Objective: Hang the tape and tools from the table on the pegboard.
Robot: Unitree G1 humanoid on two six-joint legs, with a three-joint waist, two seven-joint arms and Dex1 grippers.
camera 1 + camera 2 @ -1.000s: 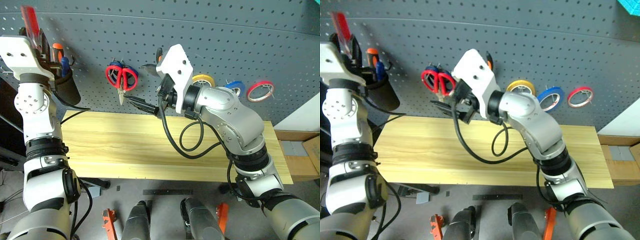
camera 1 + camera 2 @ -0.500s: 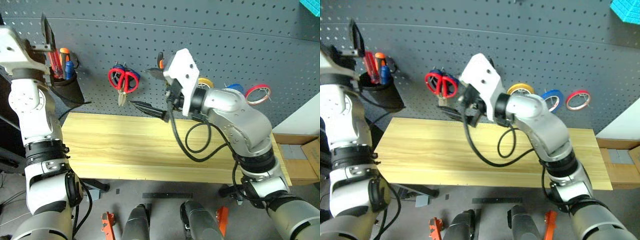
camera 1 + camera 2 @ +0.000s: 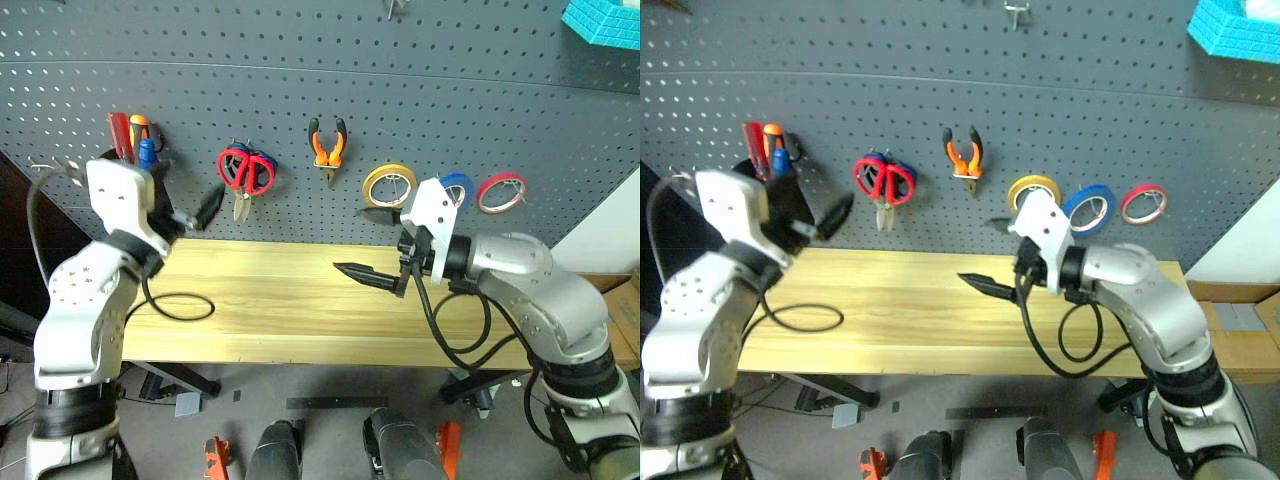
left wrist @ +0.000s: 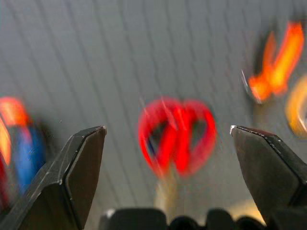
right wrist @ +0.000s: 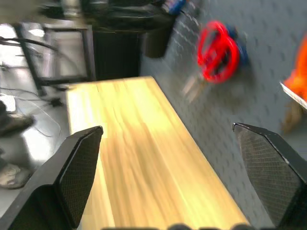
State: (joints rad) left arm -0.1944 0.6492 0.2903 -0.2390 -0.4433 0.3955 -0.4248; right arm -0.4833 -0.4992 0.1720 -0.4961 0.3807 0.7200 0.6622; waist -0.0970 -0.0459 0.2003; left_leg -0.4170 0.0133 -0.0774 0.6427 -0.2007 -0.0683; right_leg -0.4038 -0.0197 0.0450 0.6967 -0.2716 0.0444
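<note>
Both arms have dropped from the pegboard (image 3: 300,90); L fingers (image 4: 79,165), shut on the red-handled screwdriver (image 3: 119,135) a sec ago, now stand apart and empty. R fingers (image 5: 268,167) also wide apart, over the bare bench (image 3: 270,300). I see the screwdriver in the black holder (image 3: 790,195), red-handled scissors (image 3: 245,172), pliers (image 3: 328,148) and blue tape (image 3: 1087,207) all hung on the board.

head pair facing pegboard (image 3: 300,90) (shared), wrist views closer
</note>
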